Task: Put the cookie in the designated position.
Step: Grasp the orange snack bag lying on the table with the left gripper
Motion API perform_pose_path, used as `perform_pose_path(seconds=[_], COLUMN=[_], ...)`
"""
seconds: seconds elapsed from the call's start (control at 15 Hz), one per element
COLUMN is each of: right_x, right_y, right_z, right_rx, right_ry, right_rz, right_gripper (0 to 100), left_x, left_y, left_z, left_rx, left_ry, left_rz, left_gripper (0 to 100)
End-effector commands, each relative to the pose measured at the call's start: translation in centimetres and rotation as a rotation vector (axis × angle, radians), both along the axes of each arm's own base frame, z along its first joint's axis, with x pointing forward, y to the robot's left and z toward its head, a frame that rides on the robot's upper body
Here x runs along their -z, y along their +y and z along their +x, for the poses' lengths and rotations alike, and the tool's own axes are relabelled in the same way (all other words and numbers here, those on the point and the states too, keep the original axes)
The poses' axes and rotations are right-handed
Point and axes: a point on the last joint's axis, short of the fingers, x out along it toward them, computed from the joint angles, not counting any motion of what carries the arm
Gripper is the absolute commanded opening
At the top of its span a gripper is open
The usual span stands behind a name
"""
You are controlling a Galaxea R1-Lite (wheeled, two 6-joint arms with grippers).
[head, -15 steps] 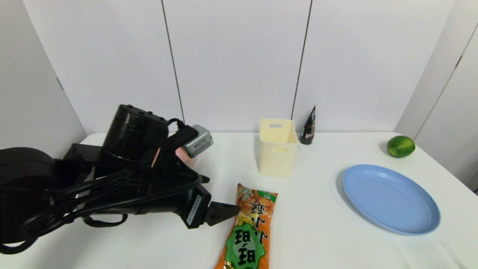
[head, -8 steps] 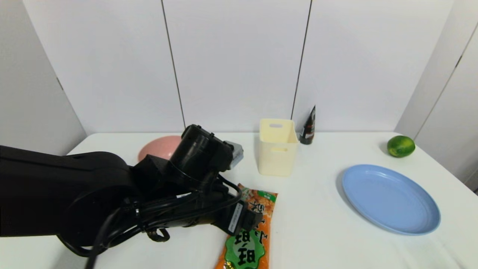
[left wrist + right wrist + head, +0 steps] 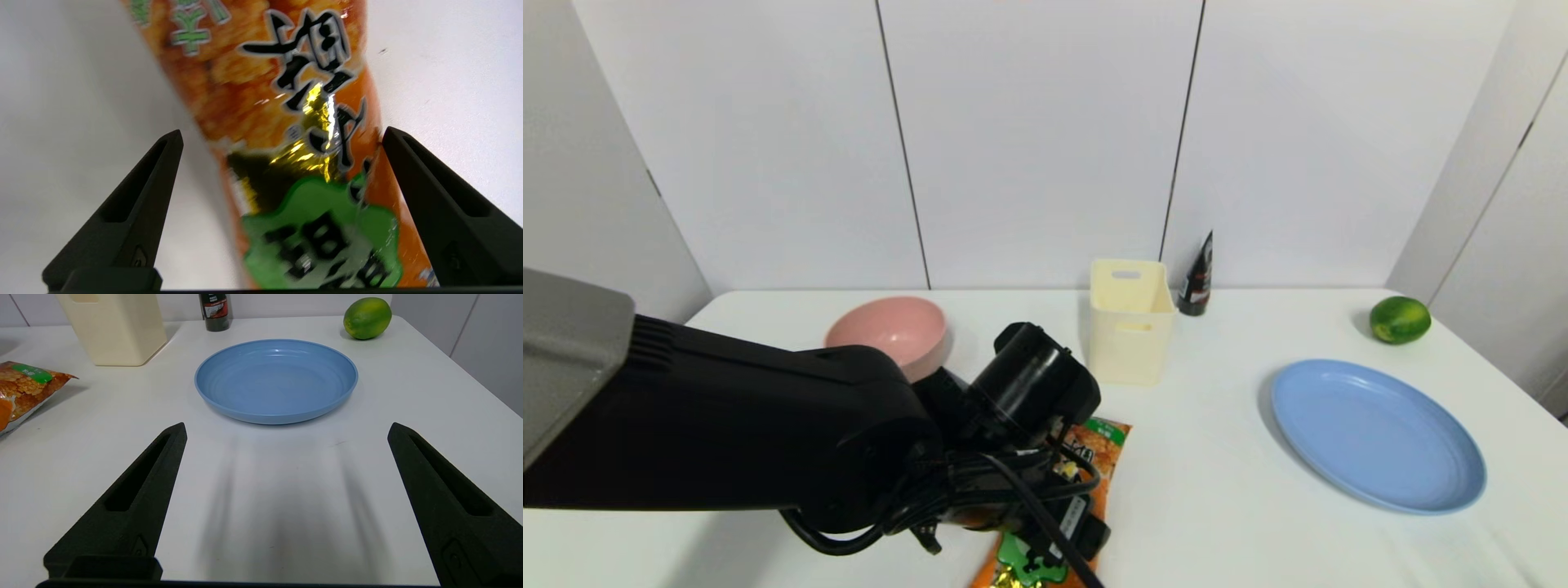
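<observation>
Left wrist view has the cookie (image 3: 302, 134) lying flat on the white bench (image 3: 73, 81), right between the left tool (image 3: 282, 136) fingers, spread wide apart either side, not gripping. Right tool (image 3: 286, 430) hangs open near the blue plate (image 3: 276, 377).

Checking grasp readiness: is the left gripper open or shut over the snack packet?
Open. The left gripper has its fingers spread either side of the cookie, which lies flat between them.

black Chinese characters on orange cookie (image 3: 302, 134), not legible
</observation>
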Motion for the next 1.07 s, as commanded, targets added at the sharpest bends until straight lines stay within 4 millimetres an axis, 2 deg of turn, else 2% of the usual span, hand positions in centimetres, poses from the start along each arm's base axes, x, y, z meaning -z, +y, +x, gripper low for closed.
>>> perform_pose_path(seconds=[0.07,0.27,0.47,0.67,0.87,1.07], right_x=[0.0,0.0,0.0,0.0,0.0,0.0], right_y=[0.0,0.0,0.0,0.0,0.0,0.0], right_z=[0.0,0.0,0.0,0.0,0.0,0.0], right_rx=[-0.001,-0.001,-0.001,-0.001,0.001,0.001], right_ry=[0.002,0.002,0.002,0.002,0.002,0.002], right_rz=[0.001,0.001,0.001,0.001,0.001,0.001], right_gripper=[100,100,100,100,100,100], left_x=[1.3,2.1,2.0,1.4,0.7,-1.5], left_y=[-1.6,-2.3,-3.0,-3.0,-2.7,-3.2], left_z=[0.0,-0.3,-0.2,-0.1,0.0,-0.1], left_rx=[0.024,0.046,0.057,0.042,-0.049,-0.15], left_ry=[0.019,0.027,0.018,-0.012,-0.122,-0.216], left_rz=[0.024,0.041,0.035,0.026,0.061,-0.078], left_gripper=[0,0,0,0,0,0])
